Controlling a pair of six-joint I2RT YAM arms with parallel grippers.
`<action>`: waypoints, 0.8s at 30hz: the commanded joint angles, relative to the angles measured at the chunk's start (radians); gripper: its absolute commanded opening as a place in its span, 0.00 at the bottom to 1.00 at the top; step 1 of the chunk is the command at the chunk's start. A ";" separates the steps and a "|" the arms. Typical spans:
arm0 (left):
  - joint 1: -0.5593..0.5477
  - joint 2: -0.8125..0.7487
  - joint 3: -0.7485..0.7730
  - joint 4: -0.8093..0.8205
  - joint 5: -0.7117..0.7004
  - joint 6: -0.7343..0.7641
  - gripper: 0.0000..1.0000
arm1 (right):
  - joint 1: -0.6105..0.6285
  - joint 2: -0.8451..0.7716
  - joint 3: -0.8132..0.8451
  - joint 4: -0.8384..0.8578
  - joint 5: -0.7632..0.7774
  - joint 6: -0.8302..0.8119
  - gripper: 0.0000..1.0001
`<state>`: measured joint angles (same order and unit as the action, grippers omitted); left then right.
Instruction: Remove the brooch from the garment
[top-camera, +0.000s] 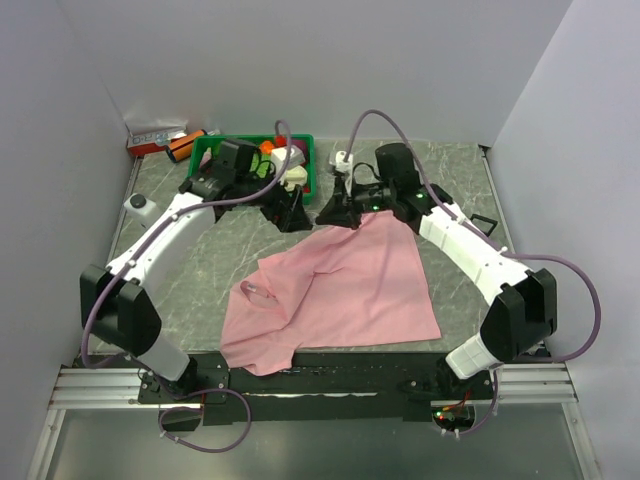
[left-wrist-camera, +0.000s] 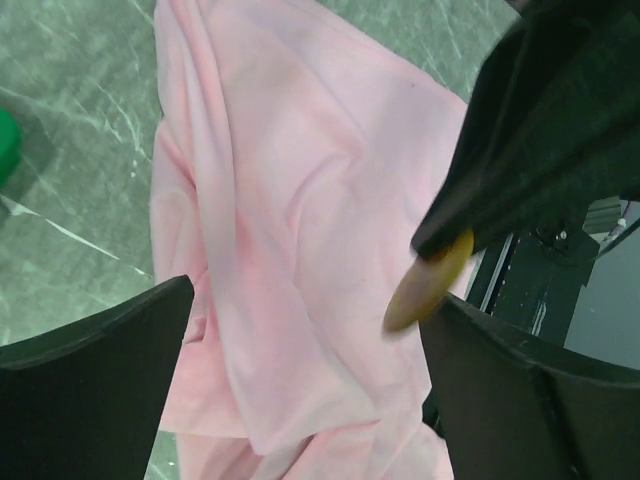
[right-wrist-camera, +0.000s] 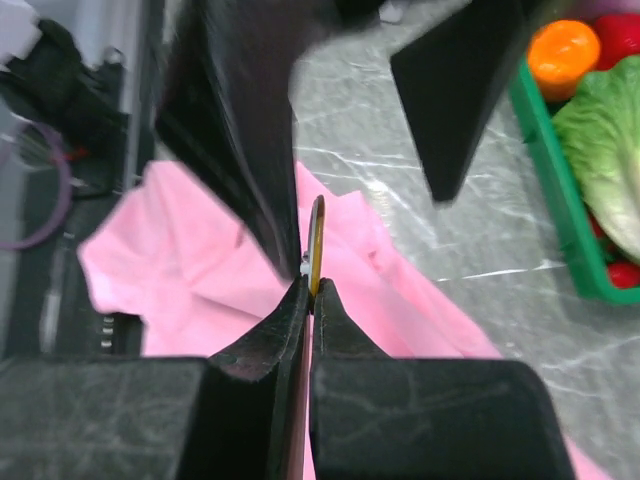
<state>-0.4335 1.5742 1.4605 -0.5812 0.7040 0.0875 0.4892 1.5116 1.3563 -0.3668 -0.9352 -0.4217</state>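
We're seeing the right jaws pinching the gold brooch, edge-on so its face is hiding; left jaws are gaping wide, holding nothing. Pink garment is lying on the surface.

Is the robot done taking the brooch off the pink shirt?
Yes. Done: the right gripper is shut on the gold brooch, over the pink garment. In hand: carrying it away; the left gripper is open, holding nothing. It is free of the cloth. Left: set the brooch down.
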 joint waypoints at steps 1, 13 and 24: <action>0.061 -0.127 -0.035 0.075 0.104 0.055 0.99 | -0.101 -0.099 -0.026 -0.003 -0.116 0.060 0.00; 0.082 -0.117 -0.157 0.158 0.044 0.043 0.99 | -0.379 -0.243 -0.154 -0.314 0.053 -0.208 0.00; 0.053 0.150 -0.124 -0.342 0.160 0.673 0.78 | -0.714 -0.333 -0.342 -0.363 0.465 -0.540 0.00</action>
<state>-0.3618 1.6577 1.3136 -0.6743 0.8429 0.4358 -0.1452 1.2167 1.0595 -0.7277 -0.6506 -0.7826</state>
